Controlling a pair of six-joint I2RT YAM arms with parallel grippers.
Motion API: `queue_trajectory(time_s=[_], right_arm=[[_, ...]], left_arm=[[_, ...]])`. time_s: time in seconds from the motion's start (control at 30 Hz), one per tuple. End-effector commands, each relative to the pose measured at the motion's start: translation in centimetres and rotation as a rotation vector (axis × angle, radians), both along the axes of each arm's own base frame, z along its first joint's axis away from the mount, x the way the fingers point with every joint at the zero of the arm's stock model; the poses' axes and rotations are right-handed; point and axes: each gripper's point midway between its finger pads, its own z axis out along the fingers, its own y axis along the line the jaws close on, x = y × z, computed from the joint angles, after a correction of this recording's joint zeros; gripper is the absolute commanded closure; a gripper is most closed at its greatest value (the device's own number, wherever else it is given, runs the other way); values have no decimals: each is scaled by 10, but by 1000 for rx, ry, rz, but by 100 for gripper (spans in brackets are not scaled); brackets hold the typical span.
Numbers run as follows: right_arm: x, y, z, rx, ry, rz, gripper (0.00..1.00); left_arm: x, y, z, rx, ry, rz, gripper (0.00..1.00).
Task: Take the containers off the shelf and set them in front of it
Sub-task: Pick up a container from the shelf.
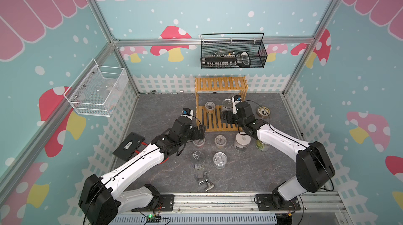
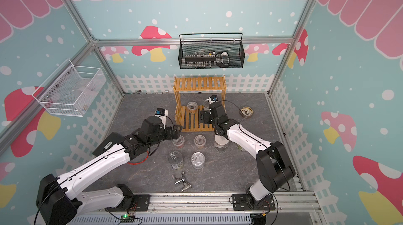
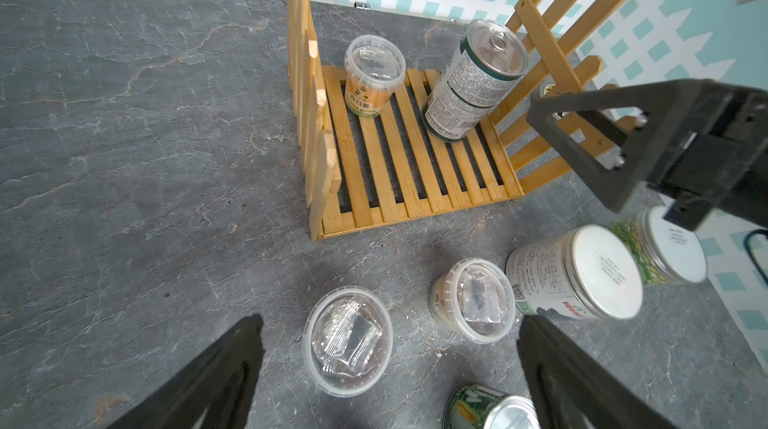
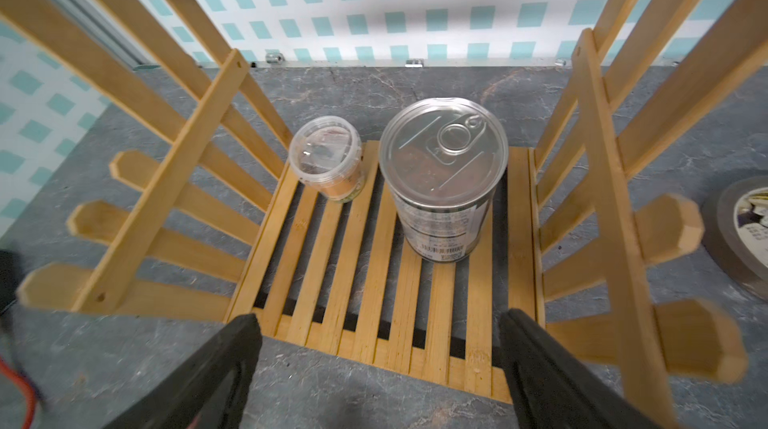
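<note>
In both top views the right gripper (image 1: 226,117) hangs over the lower tier of the shelf (image 1: 220,84), just in front of a pull-tab tin (image 1: 227,104) and a clear tub (image 1: 210,107) standing there. The left gripper (image 1: 201,131) sits at the shelf's front left corner, above a second tub (image 2: 179,142). Six containers (one half hidden by the right arm) stand on the grey stone-look table (image 1: 261,173) before the shelf.

Left wrist view: fingers (image 3: 216,377) spread wide, the second tub between them, not gripped.

Right wrist view: jaws spread and empty, the tin ahead, apart from them.

Mushroom-print walls (image 1: 359,82) close the space in.
</note>
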Motion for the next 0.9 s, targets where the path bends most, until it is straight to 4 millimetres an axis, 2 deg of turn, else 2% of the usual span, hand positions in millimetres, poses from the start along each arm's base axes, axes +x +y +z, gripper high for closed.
queue_trajectory(time_s=[0.0, 0.3, 0.43, 0.47, 0.5, 0.6, 0.87], right_arm=[[16, -6, -3, -26, 6, -97, 5], [53, 0, -19, -94, -3, -148, 3], [67, -5, -24, -130, -6, -205, 2], [69, -5, -20, -128, -14, -208, 2], [72, -3, -35, -148, 7, -208, 2], [79, -1, -42, -157, 16, -201, 1], [94, -1, -50, -160, 18, -198, 7]], left_arm=[[-1, 0, 0, -21, -11, -30, 1], [-1, 5, -7, -20, 0, -34, 1], [-2, 6, -10, -19, 5, -40, 1], [-2, 7, -11, -18, 8, -39, 1], [-3, 8, -12, -17, 9, -38, 1], [-4, 9, -13, -17, 12, -39, 1], [-5, 11, -18, -14, 21, -40, 1]])
